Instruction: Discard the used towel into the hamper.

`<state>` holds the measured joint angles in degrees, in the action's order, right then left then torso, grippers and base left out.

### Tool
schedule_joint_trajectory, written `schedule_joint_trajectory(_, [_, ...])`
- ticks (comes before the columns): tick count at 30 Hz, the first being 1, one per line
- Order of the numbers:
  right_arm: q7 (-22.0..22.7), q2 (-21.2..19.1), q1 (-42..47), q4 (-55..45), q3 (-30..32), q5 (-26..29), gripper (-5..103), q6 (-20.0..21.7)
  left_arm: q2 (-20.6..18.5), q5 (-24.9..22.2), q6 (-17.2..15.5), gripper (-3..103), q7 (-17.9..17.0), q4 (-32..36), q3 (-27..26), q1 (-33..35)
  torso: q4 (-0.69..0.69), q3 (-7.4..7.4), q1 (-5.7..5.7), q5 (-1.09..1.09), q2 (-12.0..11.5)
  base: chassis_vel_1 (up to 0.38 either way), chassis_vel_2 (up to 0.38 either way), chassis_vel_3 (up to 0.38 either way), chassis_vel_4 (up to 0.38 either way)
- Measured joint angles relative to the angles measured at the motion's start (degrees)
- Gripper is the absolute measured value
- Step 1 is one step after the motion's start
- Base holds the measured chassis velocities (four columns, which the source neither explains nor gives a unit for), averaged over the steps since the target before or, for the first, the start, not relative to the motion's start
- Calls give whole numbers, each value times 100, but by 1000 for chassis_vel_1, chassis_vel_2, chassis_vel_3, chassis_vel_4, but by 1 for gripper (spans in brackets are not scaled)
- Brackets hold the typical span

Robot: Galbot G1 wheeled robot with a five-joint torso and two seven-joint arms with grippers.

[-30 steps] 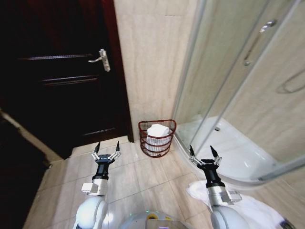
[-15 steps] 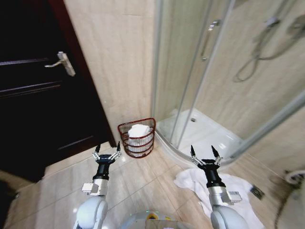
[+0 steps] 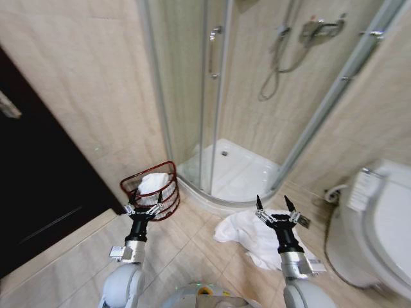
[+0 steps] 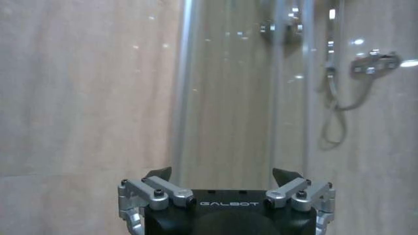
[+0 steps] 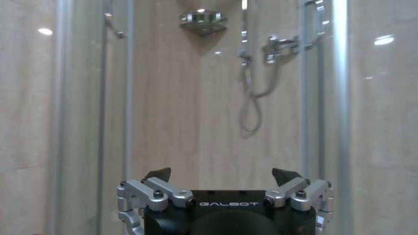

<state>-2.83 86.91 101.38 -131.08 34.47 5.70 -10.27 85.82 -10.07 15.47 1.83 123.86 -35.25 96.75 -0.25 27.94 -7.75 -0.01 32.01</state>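
A white used towel [image 3: 247, 236] lies crumpled on the tiled floor beside the shower base, right of centre in the head view. My right gripper [image 3: 272, 205] stands open and empty, raised in front of the towel. The hamper [image 3: 152, 190], a dark red-brown openwork basket, stands at the wall left of the shower and holds white cloth. My left gripper [image 3: 144, 198] stands open and empty just in front of the hamper. In the wrist views the left gripper [image 4: 222, 176] and the right gripper [image 5: 222, 175] both face the shower glass with spread fingers.
A curved glass shower enclosure [image 3: 212, 96] with a white base [image 3: 234, 174] fills the middle back. A toilet [image 3: 376, 224] stands at the right. A dark door [image 3: 32, 192] is at the left. Beige floor tiles [image 3: 192, 256] lie between the arms.
The whole head view has swung to the right: the door slid off left, the shower and toilet came in. Both grippers keep the same open, raised pose.
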Motion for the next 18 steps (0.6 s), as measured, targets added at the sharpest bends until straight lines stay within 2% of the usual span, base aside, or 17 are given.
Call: schedule_joint_trajectory(18, [247, 23, -44, -8, -72, 14, 100, -52, -17, -59, 116, 100, 26, -132, -28, -54, -1, 1, -1, 1, 1, -128, -126, -127, -124])
